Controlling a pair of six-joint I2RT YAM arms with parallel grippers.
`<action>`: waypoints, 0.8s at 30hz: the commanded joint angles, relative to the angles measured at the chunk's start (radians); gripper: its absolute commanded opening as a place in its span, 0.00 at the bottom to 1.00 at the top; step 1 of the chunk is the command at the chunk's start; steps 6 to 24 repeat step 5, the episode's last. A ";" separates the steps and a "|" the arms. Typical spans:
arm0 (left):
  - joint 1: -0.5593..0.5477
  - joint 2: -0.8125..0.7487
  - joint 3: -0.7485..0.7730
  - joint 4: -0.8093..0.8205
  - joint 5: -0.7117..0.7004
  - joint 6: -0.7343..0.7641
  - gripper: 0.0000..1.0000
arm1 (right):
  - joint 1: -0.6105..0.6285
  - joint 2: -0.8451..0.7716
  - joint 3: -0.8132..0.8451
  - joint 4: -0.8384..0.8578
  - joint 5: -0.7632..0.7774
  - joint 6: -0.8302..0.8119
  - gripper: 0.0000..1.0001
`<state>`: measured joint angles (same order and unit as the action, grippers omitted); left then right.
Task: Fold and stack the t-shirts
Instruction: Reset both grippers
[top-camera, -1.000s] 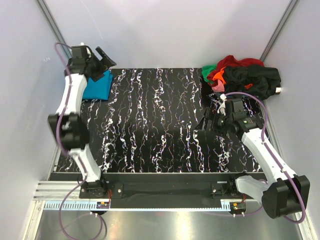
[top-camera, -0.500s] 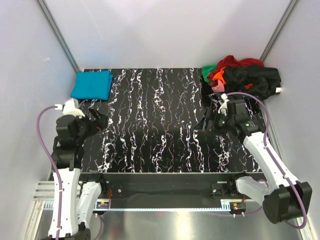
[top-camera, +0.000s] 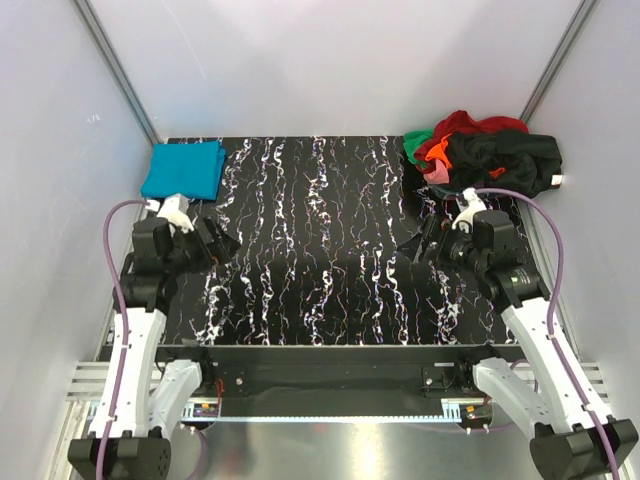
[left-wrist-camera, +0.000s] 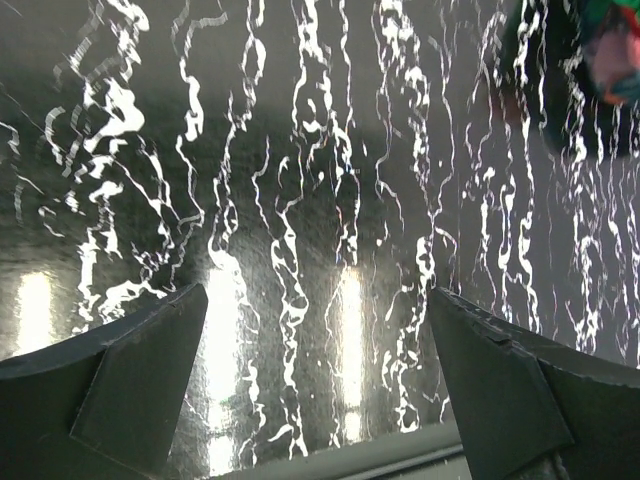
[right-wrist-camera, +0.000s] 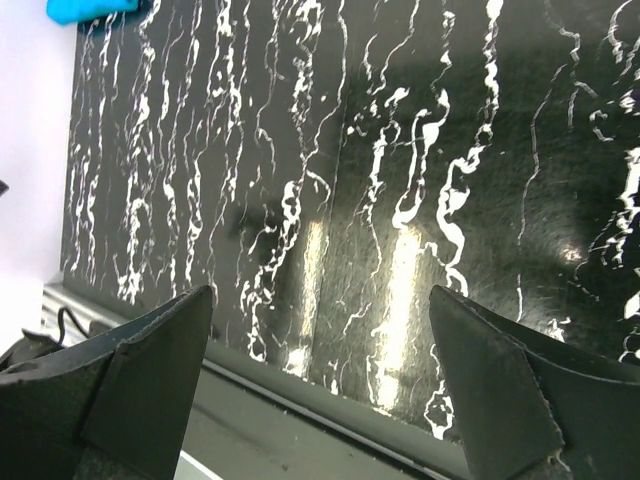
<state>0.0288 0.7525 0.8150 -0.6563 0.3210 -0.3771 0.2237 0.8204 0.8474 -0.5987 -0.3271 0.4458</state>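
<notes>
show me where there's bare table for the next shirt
The middle of the table is bare, between the left gripper and right gripper, back to the far edge. Crowded: far right corner, shirt pile; far left corner, folded teal shirt.

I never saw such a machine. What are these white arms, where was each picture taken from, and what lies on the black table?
Two white robot arms stand at the near edge of a black white-veined table. One picture looks down from above; the other two come from a camera on each wrist, so the dark wedges below are that tool's fingers. The left tool and right tool are open and hold nothing. A folded teal-blue cloth t-shirt lies at the far left corner; a loose pile of black, red, orange and green t-shirts at the far right.
</notes>
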 joint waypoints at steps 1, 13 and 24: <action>-0.003 -0.004 0.007 0.043 0.066 0.018 0.99 | 0.005 -0.012 0.015 0.045 0.056 0.014 0.97; -0.003 -0.015 0.004 0.043 0.078 0.018 0.99 | 0.005 -0.020 0.033 0.053 0.025 0.016 0.97; -0.003 -0.015 0.004 0.043 0.078 0.018 0.99 | 0.005 -0.020 0.033 0.053 0.025 0.016 0.97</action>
